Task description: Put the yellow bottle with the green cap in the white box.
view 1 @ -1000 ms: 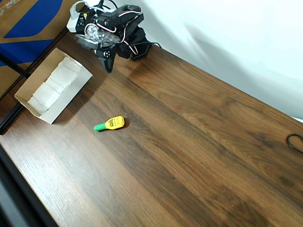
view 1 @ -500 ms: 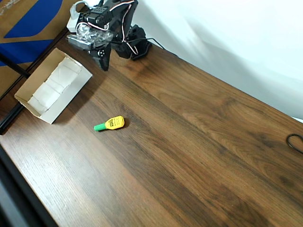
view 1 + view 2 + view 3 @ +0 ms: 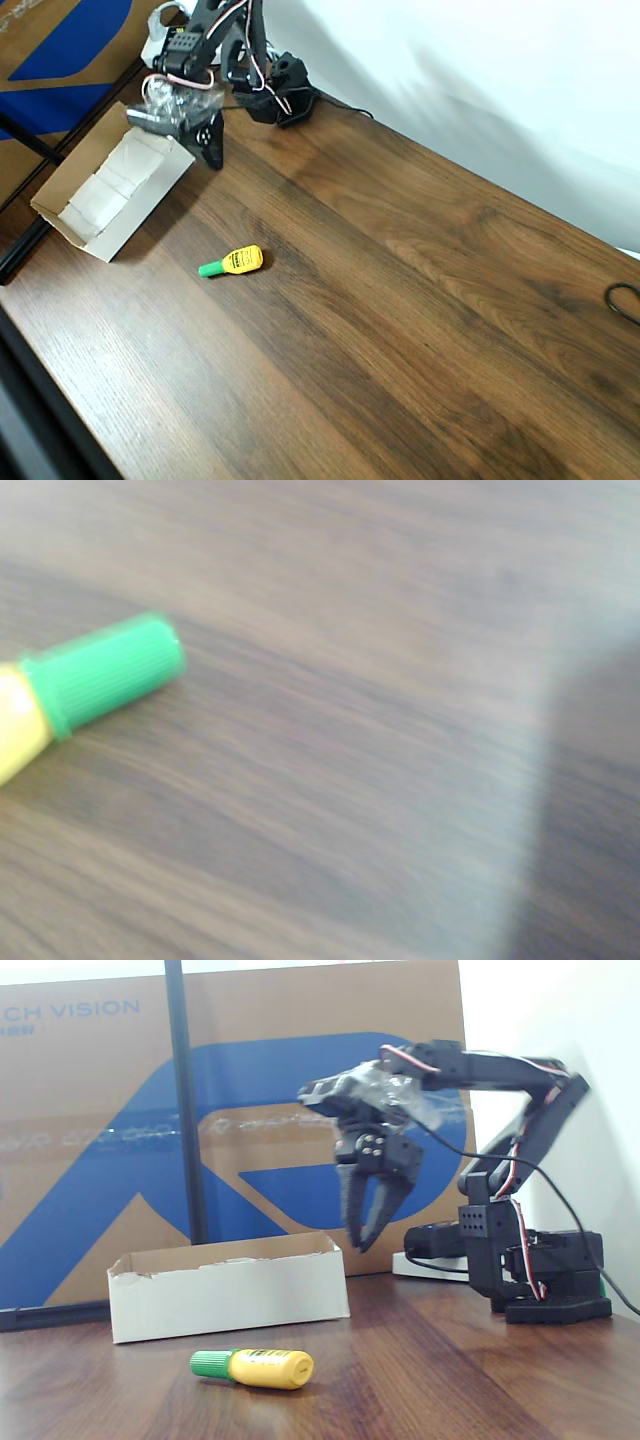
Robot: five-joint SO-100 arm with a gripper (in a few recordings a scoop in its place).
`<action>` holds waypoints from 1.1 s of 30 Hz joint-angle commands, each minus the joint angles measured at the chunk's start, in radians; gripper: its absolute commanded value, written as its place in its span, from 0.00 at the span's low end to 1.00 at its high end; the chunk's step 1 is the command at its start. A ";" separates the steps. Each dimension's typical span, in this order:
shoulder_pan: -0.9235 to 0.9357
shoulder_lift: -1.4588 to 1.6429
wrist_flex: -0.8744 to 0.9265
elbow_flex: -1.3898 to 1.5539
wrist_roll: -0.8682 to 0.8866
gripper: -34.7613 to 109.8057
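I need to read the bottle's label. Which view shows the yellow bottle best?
The fixed view: the yellow bottle lies side-on and whole, label print facing the camera. The overhead view shows it whole but tiny. The wrist view catches mainly its blurred green cap.

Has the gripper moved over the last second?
Yes. In the overhead view the gripper has swung left toward the white box.

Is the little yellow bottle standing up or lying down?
Lying down. The yellow bottle rests on its side on the table, green cap pointing sideways.
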 commanded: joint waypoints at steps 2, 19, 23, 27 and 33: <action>-0.017 -0.155 -0.038 -0.152 -0.021 0.25; -0.112 -0.615 -0.150 -0.528 -0.021 0.26; -0.132 -0.710 -0.167 -0.629 -0.003 0.26; -0.156 -0.790 -0.279 -0.664 0.043 0.27; -0.219 -0.887 -0.396 -0.686 0.000 0.29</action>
